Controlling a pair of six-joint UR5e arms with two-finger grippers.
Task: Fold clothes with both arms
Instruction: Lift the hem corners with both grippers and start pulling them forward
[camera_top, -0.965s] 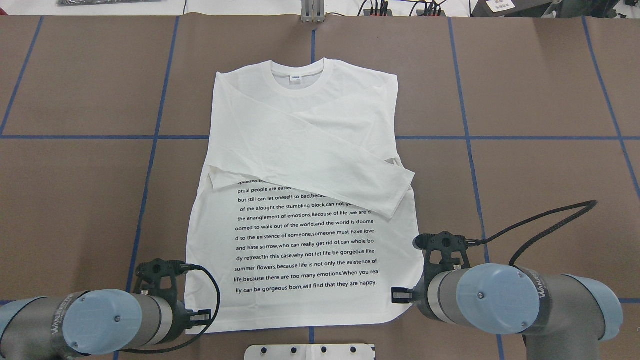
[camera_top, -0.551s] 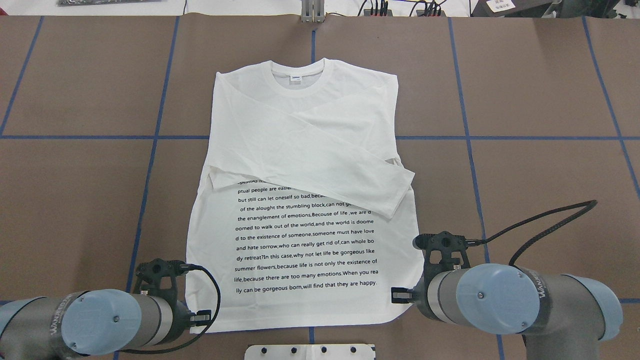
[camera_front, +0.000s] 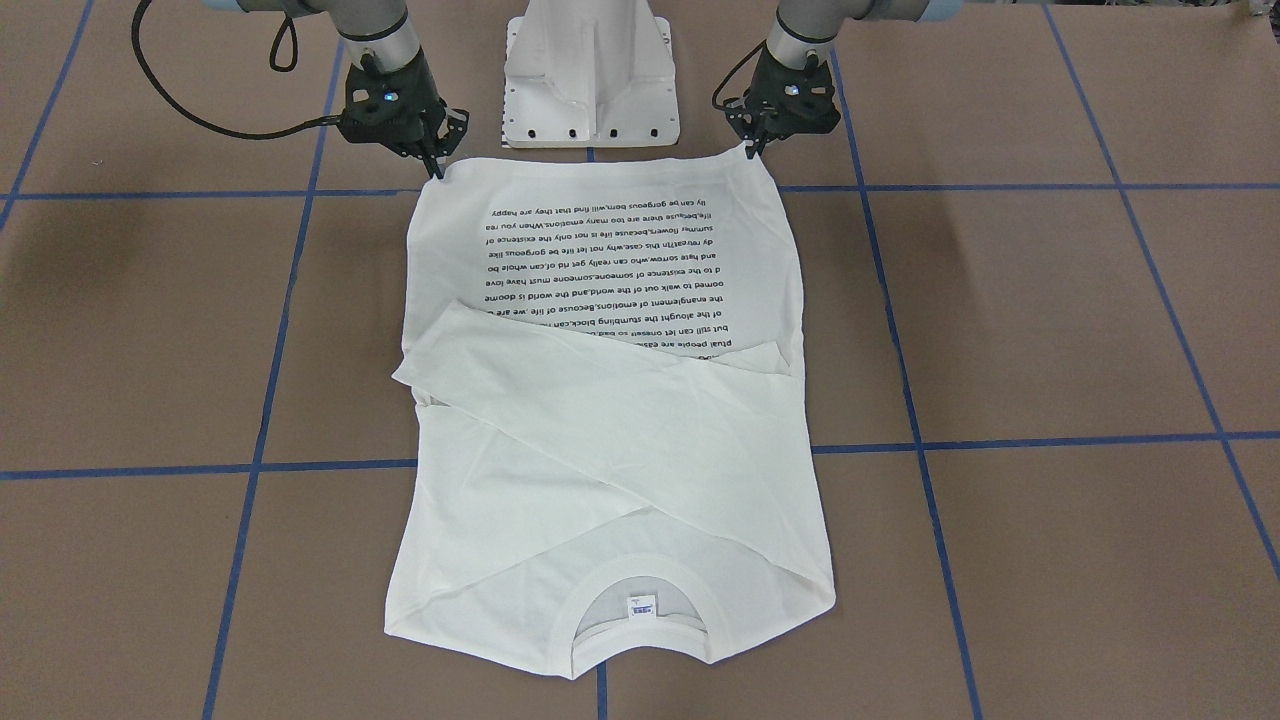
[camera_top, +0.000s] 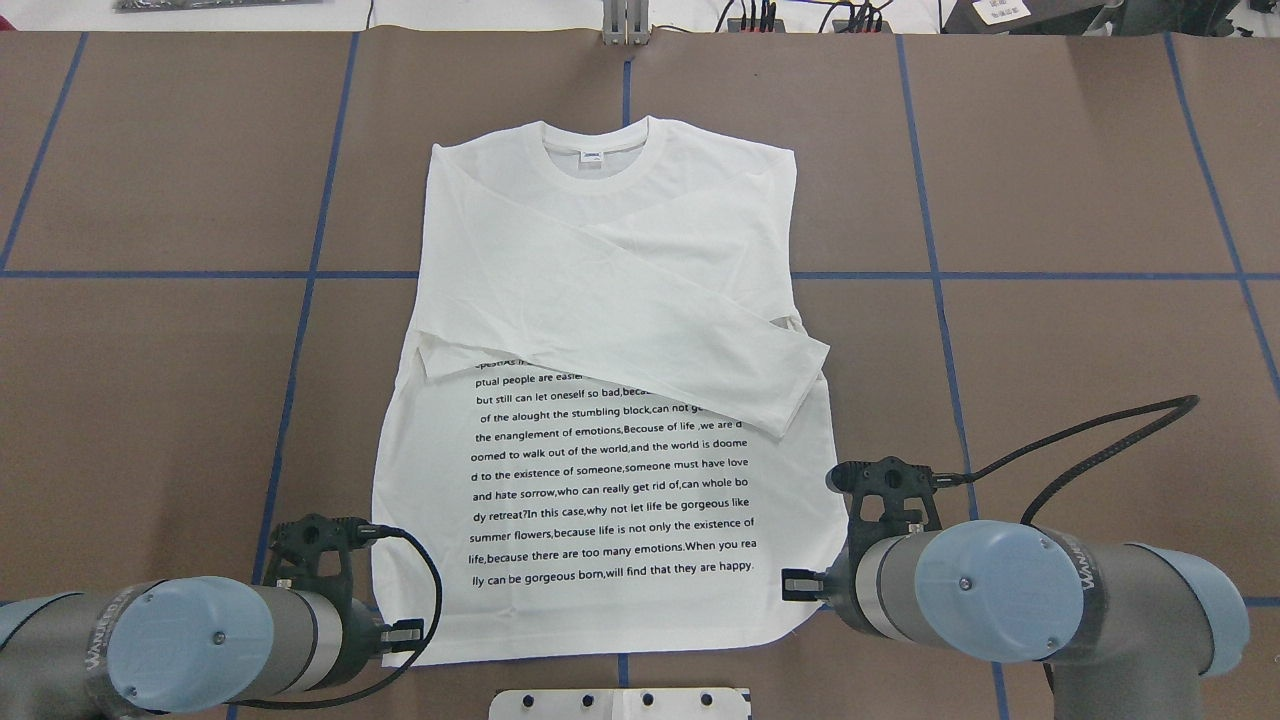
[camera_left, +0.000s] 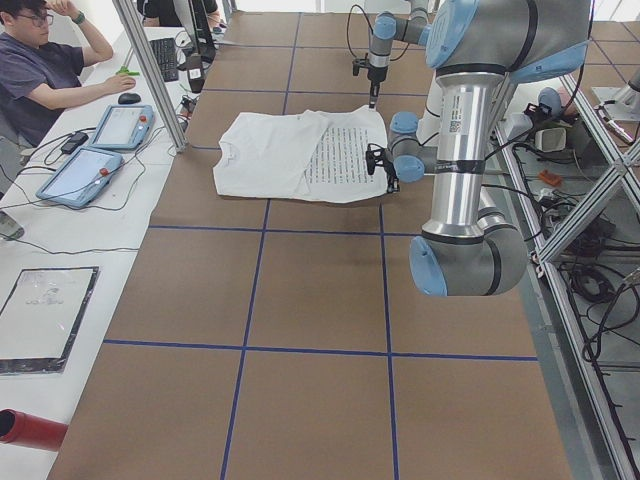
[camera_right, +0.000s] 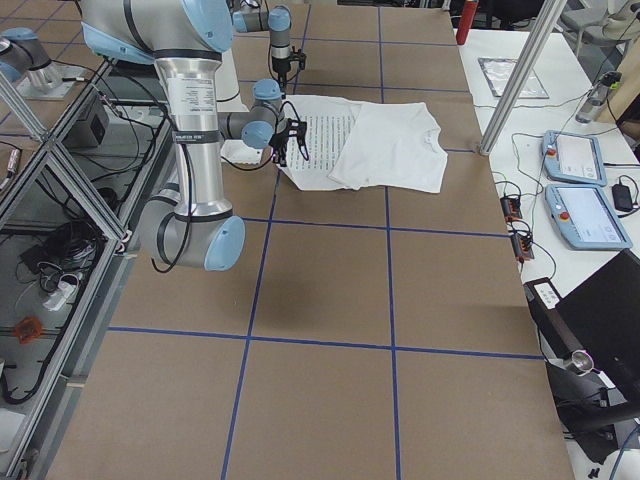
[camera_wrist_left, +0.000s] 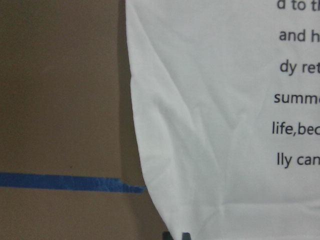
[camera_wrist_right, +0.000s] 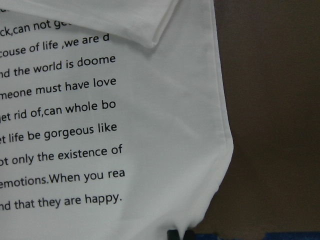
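Observation:
The white long-sleeved T-shirt (camera_top: 600, 300) lies flat on the brown table, collar (camera_top: 597, 152) at the far end. Both sleeves are folded across the chest, and the black text block (camera_top: 610, 490) faces up. It also shows in the front view (camera_front: 600, 420). My left gripper (camera_top: 405, 632) stands at the hem's left corner, and my right gripper (camera_top: 800, 585) at the hem's right corner. In the front view the left gripper (camera_front: 752, 150) and right gripper (camera_front: 438, 166) each touch a hem corner. In the wrist views the fingertips (camera_wrist_left: 177, 235) (camera_wrist_right: 179, 234) sit close together on the hem edge, pinching the fabric.
The white pedestal base (camera_front: 590, 70) stands just behind the hem between the arms. Blue tape lines (camera_top: 930, 275) cross the brown table. A person sits at a side desk (camera_left: 60, 60) with tablets beyond the collar end. A black cable (camera_top: 1100, 430) loops from the right wrist.
The right arm has shifted slightly away from the robot, along the shirt's right edge. The left arm's elbow has shifted a little. The shirt lies as before.

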